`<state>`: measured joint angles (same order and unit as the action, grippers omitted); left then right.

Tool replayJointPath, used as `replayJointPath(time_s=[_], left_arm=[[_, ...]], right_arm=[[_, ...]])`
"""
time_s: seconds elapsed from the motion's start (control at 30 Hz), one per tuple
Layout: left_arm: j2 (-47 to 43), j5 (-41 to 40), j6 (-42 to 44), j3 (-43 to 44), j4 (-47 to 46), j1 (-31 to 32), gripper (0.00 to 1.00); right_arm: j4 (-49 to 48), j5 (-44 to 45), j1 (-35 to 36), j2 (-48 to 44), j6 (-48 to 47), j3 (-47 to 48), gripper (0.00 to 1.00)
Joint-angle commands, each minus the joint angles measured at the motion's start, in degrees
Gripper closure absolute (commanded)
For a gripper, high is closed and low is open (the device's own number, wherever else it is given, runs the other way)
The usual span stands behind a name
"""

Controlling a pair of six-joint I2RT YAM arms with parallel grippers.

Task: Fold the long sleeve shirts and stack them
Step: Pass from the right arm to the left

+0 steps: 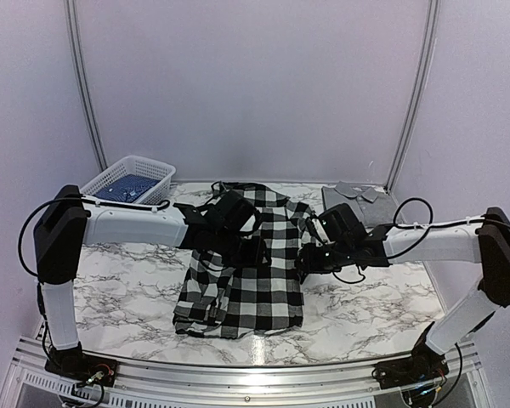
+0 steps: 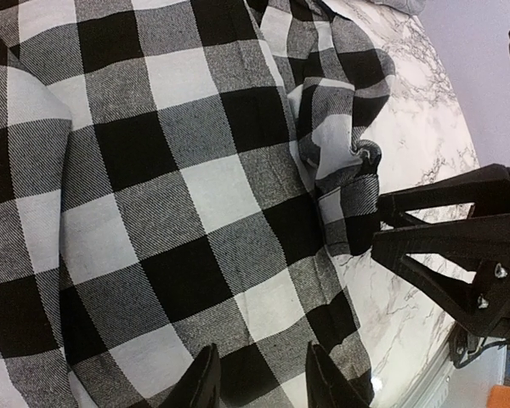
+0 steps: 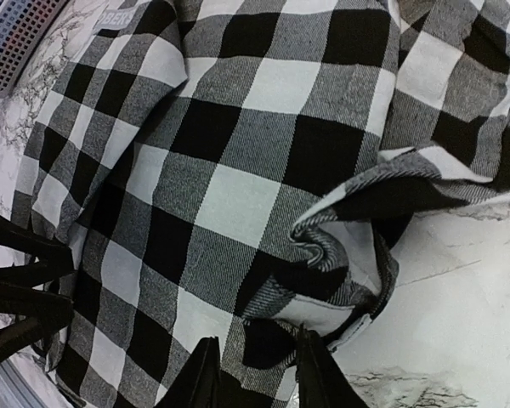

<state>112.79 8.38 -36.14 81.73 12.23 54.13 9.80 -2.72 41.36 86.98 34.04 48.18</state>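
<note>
One black-and-white checked long sleeve shirt lies partly folded in the middle of the marble table. My left gripper hovers over the shirt's middle. In the left wrist view its jaws stand apart above flat cloth, holding nothing. My right gripper is at the shirt's right edge. Its jaws are apart, with a bunched sleeve cuff lying just ahead of them and some cloth between the fingertips. That cuff also shows crumpled in the left wrist view.
A white basket holding blue cloth stands at the back left. A folded grey garment lies at the back right. Bare marble lies left and right of the shirt. The table's metal front rail runs between the arm bases.
</note>
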Motion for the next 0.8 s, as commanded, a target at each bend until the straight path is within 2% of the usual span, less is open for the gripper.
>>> replayJointPath(time_s=[0.0, 0.23, 0.47, 0.6, 0.77], left_arm=[[-1.05, 0.03, -0.94, -1.16, -1.09, -0.24, 0.65], [-1.22, 0.88, -0.8, -1.55, -1.72, -0.44, 0.65], [-0.96, 1.96, -0.27, -1.39, -2.42, -0.43, 0.65], [-1.77, 2.08, 0.76, -1.95, -3.37, -0.26, 0.65], [-2.98, 0.42, 4.3, -2.39, -6.03, 1.21, 0.65]], right_arm=[[1.88, 2.4, 0.21, 0.7, -1.91, 4.15, 0.7], [8.7, 9.36, 0.62, -2.56, -2.54, 3.34, 0.62], [9.98, 9.76, 0.79, -1.4, -1.52, 2.28, 0.58], [9.66, 9.13, 0.73, -2.25, -0.2, -0.87, 0.66], [8.31, 6.52, 0.77, -3.48, 1.51, -1.2, 0.89]])
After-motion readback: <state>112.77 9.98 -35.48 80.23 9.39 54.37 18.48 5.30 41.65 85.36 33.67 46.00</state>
